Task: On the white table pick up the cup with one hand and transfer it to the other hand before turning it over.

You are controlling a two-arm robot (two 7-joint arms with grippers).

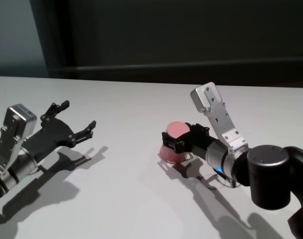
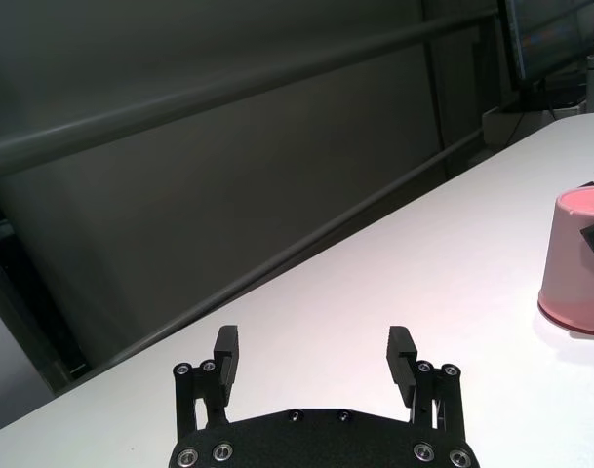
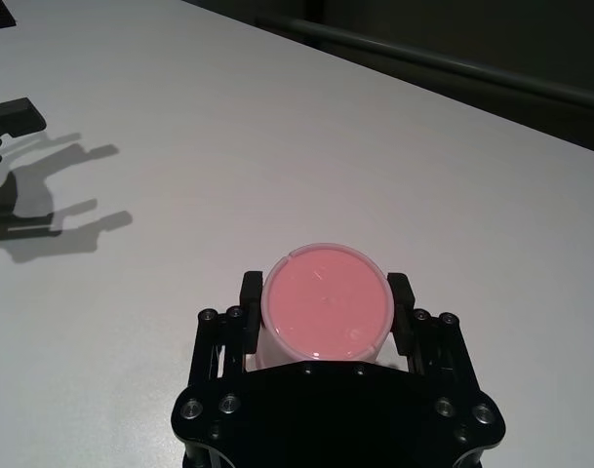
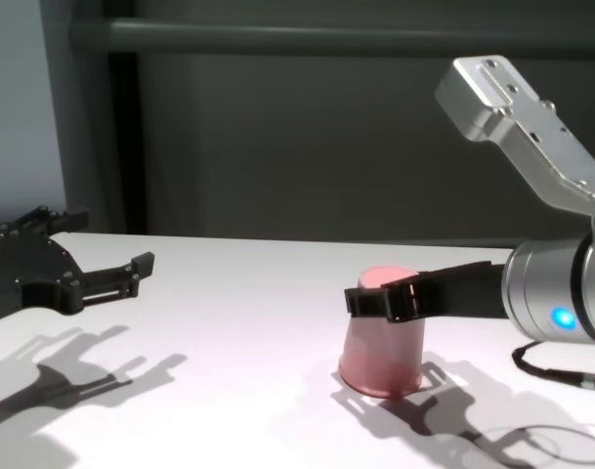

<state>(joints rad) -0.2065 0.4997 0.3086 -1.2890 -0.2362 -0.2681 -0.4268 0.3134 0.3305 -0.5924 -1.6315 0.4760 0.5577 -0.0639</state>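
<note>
We see the salmon-pink cup (image 4: 383, 330) standing upside down on the white desk (image 1: 131, 199), wide rim down. Our right hand (image 3: 323, 316) has its fingers on either side of the cup near the flat base, grasping it. Our left hand (image 1: 66, 122) hovers well apart, fingers spread and released.

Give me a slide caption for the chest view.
Right hand straddles the upside-down pink cup on the white table; left hand hovers open, apart.
</note>
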